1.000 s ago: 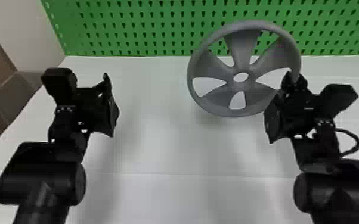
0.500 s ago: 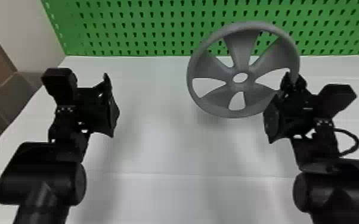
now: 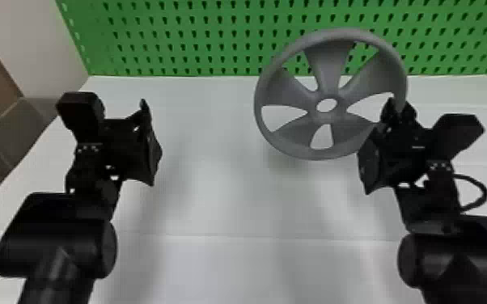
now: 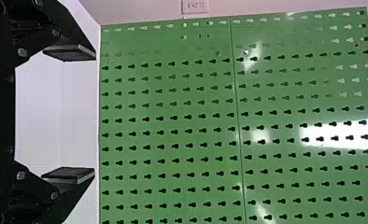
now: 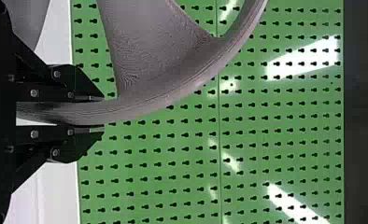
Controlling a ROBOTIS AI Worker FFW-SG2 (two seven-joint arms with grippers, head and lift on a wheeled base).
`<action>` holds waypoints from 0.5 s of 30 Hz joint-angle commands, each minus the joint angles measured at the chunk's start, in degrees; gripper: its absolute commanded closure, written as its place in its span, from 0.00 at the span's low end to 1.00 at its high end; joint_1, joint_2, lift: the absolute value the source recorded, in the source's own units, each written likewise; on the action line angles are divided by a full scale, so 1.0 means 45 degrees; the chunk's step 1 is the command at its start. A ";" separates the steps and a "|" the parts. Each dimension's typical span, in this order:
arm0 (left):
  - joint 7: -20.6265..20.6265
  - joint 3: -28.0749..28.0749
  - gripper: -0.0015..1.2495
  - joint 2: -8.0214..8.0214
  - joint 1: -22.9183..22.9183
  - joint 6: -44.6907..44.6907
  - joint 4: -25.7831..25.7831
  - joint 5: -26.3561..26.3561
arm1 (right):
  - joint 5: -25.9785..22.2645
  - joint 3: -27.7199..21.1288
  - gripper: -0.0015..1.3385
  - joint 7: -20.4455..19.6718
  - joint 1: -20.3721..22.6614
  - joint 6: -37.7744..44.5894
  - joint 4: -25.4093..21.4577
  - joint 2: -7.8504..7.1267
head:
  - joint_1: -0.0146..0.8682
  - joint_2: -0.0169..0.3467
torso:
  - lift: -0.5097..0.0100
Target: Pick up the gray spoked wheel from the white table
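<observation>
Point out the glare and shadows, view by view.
Head view: soft, faint shadows on the white table, including one just below the gray wheel; left wrist view: a strong white reflection on the green pegboard, with smaller bright spots elsewhere on it; right wrist view: several slanted glare streaks on the green pegboard, none as bright on the gray wheel.

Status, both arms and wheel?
Right tool shut on gray wheel, at the rim. Left tool open, empty. Green pegboard behind wheel.
</observation>
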 commanded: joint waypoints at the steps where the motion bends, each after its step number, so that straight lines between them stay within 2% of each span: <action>1: 0.0003 0.0013 0.30 0.0000 0.0000 0.0000 0.0000 0.0012 | -0.0008 0.0011 0.83 0.0010 0.0005 0.0032 0.0000 0.0011 | 0.90 0.31 | 0.81; 15: 0.0003 -0.0006 0.30 0.0000 0.0000 0.0000 0.0000 0.0012 | -0.0028 0.0030 0.83 0.0010 -0.0014 0.0091 0.0000 0.0000 | 0.90 0.31 | 0.81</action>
